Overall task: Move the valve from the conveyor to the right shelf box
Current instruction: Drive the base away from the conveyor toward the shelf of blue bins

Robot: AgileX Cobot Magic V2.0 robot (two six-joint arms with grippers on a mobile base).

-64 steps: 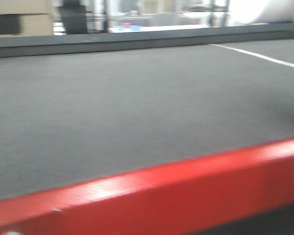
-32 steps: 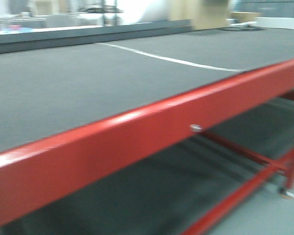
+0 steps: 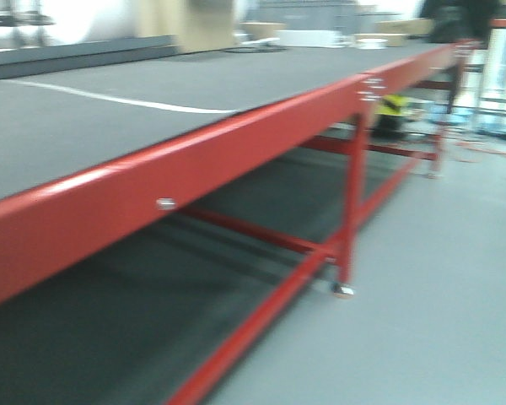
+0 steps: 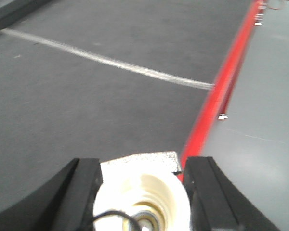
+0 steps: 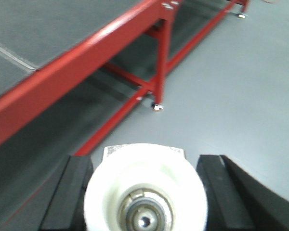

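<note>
No valve shows for certain. A white disc [image 5: 145,185] with a metal hub sits between the jaws of the right gripper [image 5: 145,158], and another sits in the left gripper [image 4: 142,161]. I cannot tell whether these are valves or gripper parts, or whether they are pinched or loose. A valve is probably rigid, weighty and smooth, so it is best grasped across its body. The conveyor [image 3: 110,118], edged by a red rail [image 3: 236,148], carries no valve in view.

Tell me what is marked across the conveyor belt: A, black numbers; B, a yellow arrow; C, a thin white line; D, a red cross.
C: a white line runs across the dark grey conveyor up to its red rail; the left wrist view shows it too.
</note>
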